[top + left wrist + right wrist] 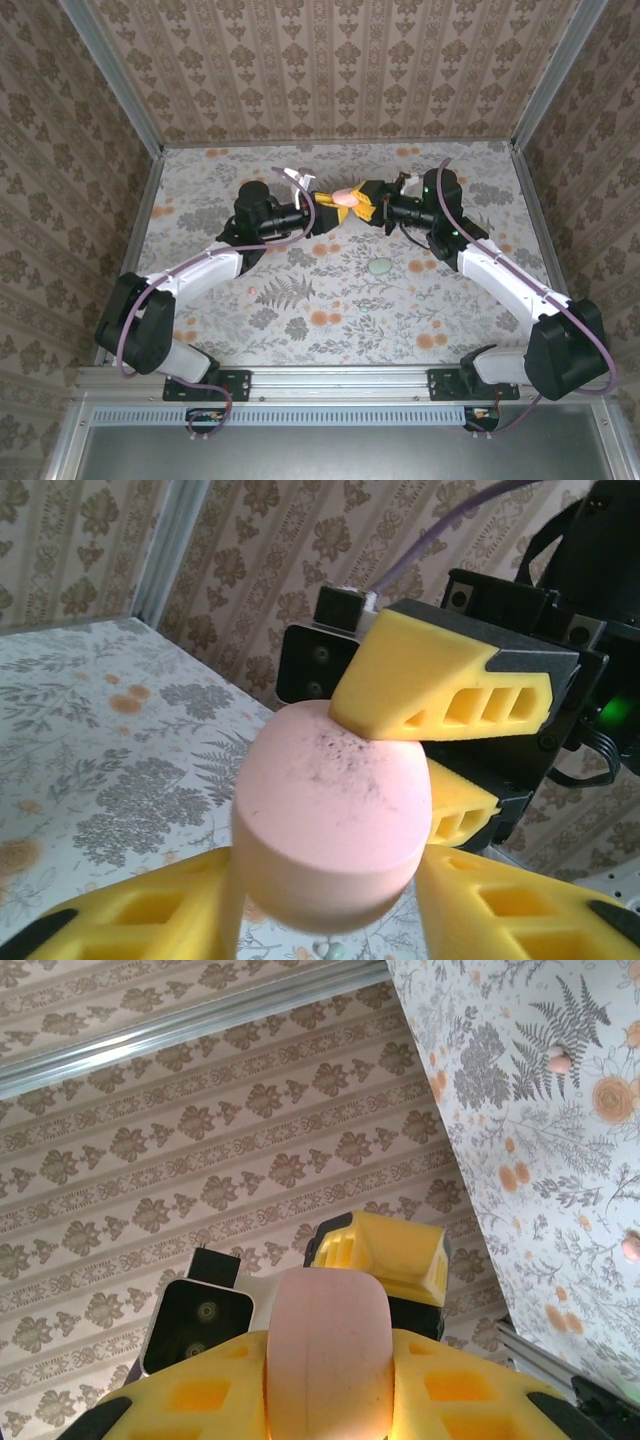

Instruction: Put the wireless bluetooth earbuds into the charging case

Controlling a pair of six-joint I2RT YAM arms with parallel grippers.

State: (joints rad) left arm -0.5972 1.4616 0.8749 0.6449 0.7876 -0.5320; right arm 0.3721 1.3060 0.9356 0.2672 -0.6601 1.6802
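The pink charging case [345,196] hangs in the air above the middle of the table, closed, with both grippers at it. My left gripper [326,210] is still part open around it from the left, and the case [330,810] sits between its yellow fingers [500,900]. From the right, my right gripper [368,203] is shut on the case [328,1350], with its fingers [200,1390] pressed on both sides. A small pink earbud [262,291] lies on the table near the left arm. Two pink earbuds [558,1058] [632,1248] show on the table in the right wrist view.
A pale green disc [380,266] lies on the flowered table [330,330] in front of the grippers. Patterned walls with metal frame posts [150,190] close in the table on three sides. The arms' bases stand on the rail [340,385] at the near edge.
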